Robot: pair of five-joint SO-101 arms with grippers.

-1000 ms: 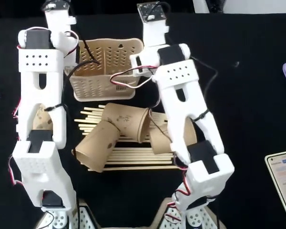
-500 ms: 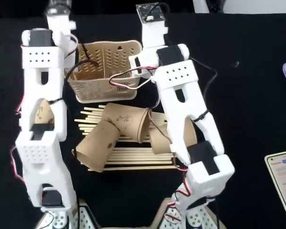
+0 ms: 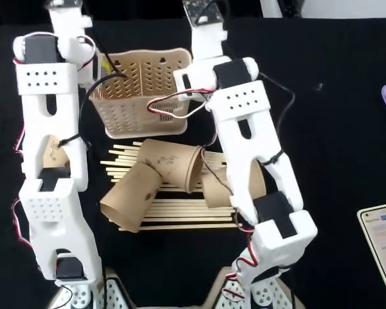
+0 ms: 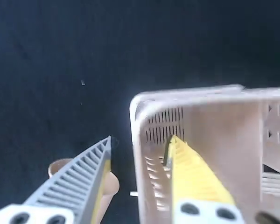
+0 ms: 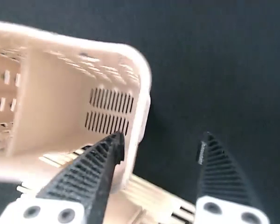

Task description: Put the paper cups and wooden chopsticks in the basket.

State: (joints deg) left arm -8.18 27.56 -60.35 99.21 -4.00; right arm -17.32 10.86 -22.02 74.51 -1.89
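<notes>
- The basket (image 3: pixel 141 112) is seen at the far side of the table (image 3: pixel 334 129), mouth up, framed by the heads of both arms, and no cup or chopstick can be made out inside it
- The left gripper (image 4: pixel 140 138) is held spread across one basket corner: one finger is inside, the other outside, and the wall between them is not pinched
- The right gripper (image 5: pixel 159 137) is spread the same way across the opposite corner, with one finger over the inside and the other out over the black table
- The paper cups (image 3: pixel 132 196) are found on their sides just in front of the basket, lying on the wooden chopsticks (image 3: pixel 180 212), which are fanned out flat
- One cup is partly hidden under the right arm, and another is tucked behind the left arm
- The cups are judged light, thin-walled, easily crushed and ready to roll, so a gentle hold at the rim is favoured, one finger inside
- The chopsticks are judged stiff, light and slippery, and are best pinched across the middle, a few together, once the cups are lifted off them
- The basket is judged light, stiff plastic that could be slid or tipped by any tug on its wall
- Room is tight between the arms, where the pile lies, and cables (image 3: pixel 170 103) draped by the basket's rim could be snagged
- Open table is offered to the right, as far as a phone (image 3: pixel 381 241) at the edge
</notes>
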